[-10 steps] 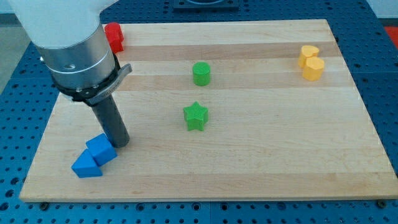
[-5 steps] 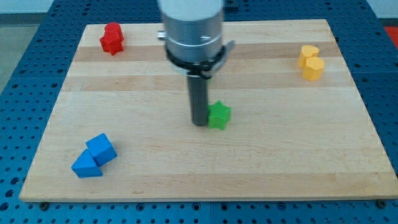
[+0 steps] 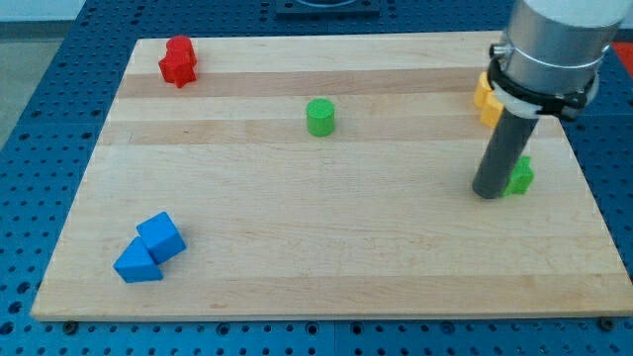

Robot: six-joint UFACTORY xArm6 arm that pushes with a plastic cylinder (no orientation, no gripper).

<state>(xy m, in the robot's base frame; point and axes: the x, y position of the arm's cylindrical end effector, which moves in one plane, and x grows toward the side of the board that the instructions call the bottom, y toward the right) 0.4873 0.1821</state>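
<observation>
While the dark rod stands at the right of the light wooden tabletop [image 3: 297,247], my tip [image 3: 488,193] rests against the left side of a small green block [image 3: 520,176], which is largely hidden behind the rod, so its shape cannot be confirmed. No pincer is fitted; the arm ends in the bare rod, which holds nothing and merely presses on the block.

Just beyond the rod, toward the far right, a yellow block [image 3: 484,96] is partly concealed by the arm's grey housing; whether it is one piece or two cannot be told. A green cylinder [image 3: 319,117] sits well apart at the far centre. Two red blocks [image 3: 178,60], a star and a round one behind it, lie at the far left corner. At the near left, a blue cube [image 3: 161,237] touches a blue triangular wedge [image 3: 136,264].

Risk noted: the green block lies near the right edge of the tabletop. In my judgement, further pressure rightward could carry it over that edge, and an off-centre contact could let it slip round the rod.
</observation>
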